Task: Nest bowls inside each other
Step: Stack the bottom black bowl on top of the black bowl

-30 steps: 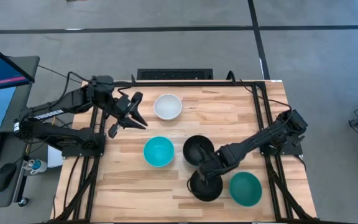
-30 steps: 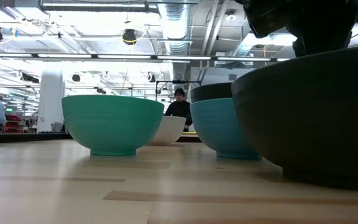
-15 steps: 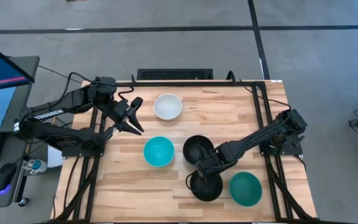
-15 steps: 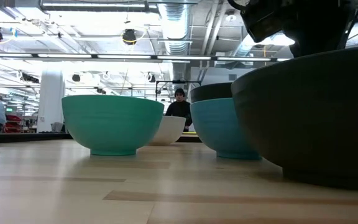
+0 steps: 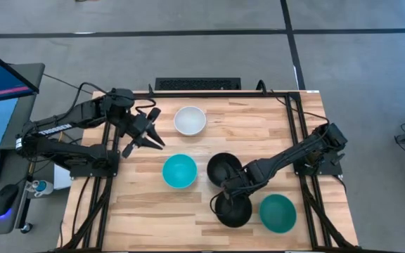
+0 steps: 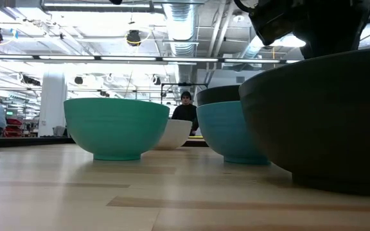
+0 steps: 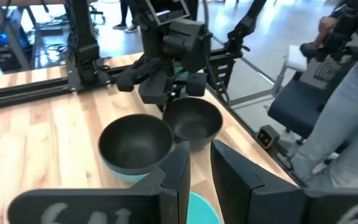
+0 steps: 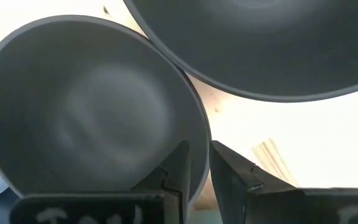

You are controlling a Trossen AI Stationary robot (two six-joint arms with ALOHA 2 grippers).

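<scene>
Five bowls show in the high view: white point(image 5: 190, 120) at the far side, light blue point(image 5: 179, 171), teal green point(image 5: 278, 213) and two black. The far black bowl point(image 5: 225, 169) sits nested in a second light blue bowl point(image 7: 124, 175). The near black bowl point(image 5: 234, 211) stands next to it. My right gripper point(image 5: 225, 198) is part open around this bowl's rim. My left gripper point(image 5: 155, 139) hovers empty between the white and light blue bowls, its fingers a narrow gap apart point(image 7: 201, 149). My right gripper straddles the near black bowl's rim point(image 8: 197, 163) on the side facing the other black bowl. One finger point(image 8: 178, 163) is inside the bowl and one outside. The fingers come from above, pointing nearly straight down. The bowl's base appears to rest on the table point(image 6: 339, 185).
The stacked black and light blue bowls point(image 6: 233, 138) stand right beside the held bowl, rims nearly touching point(image 8: 185, 68). The teal green bowl point(image 6: 116, 127) stands on its other side. Bare wood point(image 5: 259, 130) lies at the far right. A person point(image 6: 185, 112) shows beyond the table.
My right gripper has stayed still over the near black bowl's rim; the bowl has stayed in place. My left gripper has swung slightly about its wrist and back, without leaving its spot.
</scene>
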